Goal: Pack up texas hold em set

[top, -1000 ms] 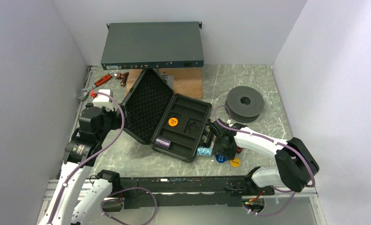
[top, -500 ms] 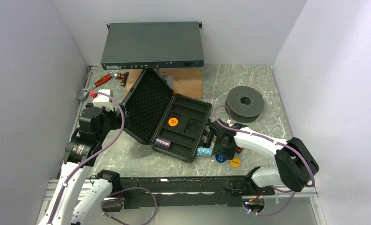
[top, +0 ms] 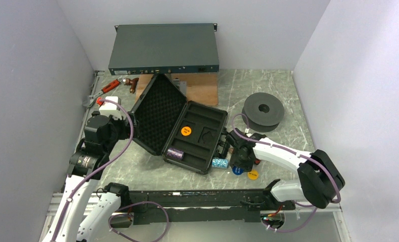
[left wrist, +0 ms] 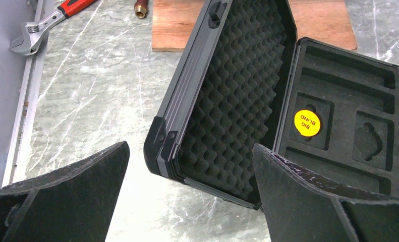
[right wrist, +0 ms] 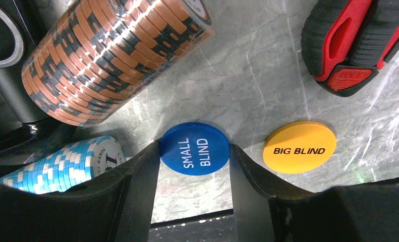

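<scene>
The black case (top: pixel 157 113) lies open at mid-table, its foam lid propped up. In its tray sit an orange BIG BLIND disc (top: pixel 186 131) and a purple chip roll (top: pixel 175 153). Right of the case, on the table, lie a brown roll (right wrist: pixel 111 55), a teal roll (right wrist: pixel 61 166), a blue SMALL BLIND disc (right wrist: pixel 194 148) and a yellow BIG BLIND disc (right wrist: pixel 299 146). My right gripper (right wrist: pixel 194 147) reaches down to the table, and both fingertips touch the blue disc's edges. My left gripper (left wrist: pixel 190 151) hangs wide open just left of the lid's near corner (left wrist: pixel 159 146), holding nothing.
A big grey rack unit (top: pixel 164 49) stands at the back, with a wooden board (top: pixel 202 88) in front of it. A black spool (top: pixel 263 111) sits at the right. A red-black handled tool (right wrist: pixel 353 45) lies close beside the discs. A wrench (left wrist: pixel 33 39) lies at the far left.
My right gripper's jaws have narrowed onto the blue disc. Neither arm has visibly moved otherwise.
</scene>
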Action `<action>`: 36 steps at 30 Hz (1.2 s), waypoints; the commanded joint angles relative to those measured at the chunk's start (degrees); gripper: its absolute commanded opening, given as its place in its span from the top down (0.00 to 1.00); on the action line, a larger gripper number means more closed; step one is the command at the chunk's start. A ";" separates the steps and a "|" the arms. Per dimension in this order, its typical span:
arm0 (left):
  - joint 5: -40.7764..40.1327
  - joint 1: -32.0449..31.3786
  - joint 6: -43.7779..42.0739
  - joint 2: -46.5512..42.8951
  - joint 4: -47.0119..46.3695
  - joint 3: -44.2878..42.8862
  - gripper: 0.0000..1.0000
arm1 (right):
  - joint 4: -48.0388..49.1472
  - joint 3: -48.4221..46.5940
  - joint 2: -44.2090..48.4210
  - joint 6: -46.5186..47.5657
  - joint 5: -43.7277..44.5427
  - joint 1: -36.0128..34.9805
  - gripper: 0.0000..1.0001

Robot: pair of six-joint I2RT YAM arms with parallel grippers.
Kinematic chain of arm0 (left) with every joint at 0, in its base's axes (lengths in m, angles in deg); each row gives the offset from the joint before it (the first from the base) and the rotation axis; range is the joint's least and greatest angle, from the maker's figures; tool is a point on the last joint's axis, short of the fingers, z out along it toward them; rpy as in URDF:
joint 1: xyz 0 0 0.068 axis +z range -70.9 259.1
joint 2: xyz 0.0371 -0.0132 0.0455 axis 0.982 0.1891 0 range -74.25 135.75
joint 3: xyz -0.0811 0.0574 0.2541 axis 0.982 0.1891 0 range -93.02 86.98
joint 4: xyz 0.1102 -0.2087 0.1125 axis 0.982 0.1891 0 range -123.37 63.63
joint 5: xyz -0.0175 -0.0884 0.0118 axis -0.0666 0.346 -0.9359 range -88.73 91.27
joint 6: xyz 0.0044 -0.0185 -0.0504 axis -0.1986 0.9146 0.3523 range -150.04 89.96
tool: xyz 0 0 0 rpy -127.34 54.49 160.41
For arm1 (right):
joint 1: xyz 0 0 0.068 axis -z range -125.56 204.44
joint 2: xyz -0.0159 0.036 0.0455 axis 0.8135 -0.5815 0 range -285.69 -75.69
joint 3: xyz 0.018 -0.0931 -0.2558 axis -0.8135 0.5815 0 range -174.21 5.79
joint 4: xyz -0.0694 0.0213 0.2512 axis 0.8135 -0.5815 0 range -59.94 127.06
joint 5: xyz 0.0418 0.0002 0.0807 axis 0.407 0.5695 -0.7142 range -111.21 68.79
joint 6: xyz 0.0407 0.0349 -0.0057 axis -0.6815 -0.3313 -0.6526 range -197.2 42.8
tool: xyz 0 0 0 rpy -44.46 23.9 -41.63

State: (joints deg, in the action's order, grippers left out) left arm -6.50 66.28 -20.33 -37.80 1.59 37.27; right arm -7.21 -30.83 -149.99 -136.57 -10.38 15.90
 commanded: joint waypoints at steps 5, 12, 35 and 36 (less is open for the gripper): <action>0.59 0.08 -0.40 -0.86 -1.56 0.32 0.01 | -0.48 0.06 4.37 0.26 3.27 0.14 0.60; 0.44 0.13 -0.44 -1.03 -1.48 0.32 0.01 | -1.35 -0.43 7.56 1.04 4.50 0.14 0.60; 0.54 0.15 -0.41 -0.98 -1.47 0.30 0.01 | 7.21 -0.41 20.75 9.86 1.18 0.20 0.60; 0.56 0.16 -0.40 -0.98 -1.47 0.28 0.01 | 7.90 -0.41 21.04 10.15 0.67 0.18 0.60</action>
State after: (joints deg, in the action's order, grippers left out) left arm -6.50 66.28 -20.33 -38.44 1.59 37.62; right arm -3.34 -30.46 -130.19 -129.16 -8.21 15.90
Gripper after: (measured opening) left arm 0.989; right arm 0.512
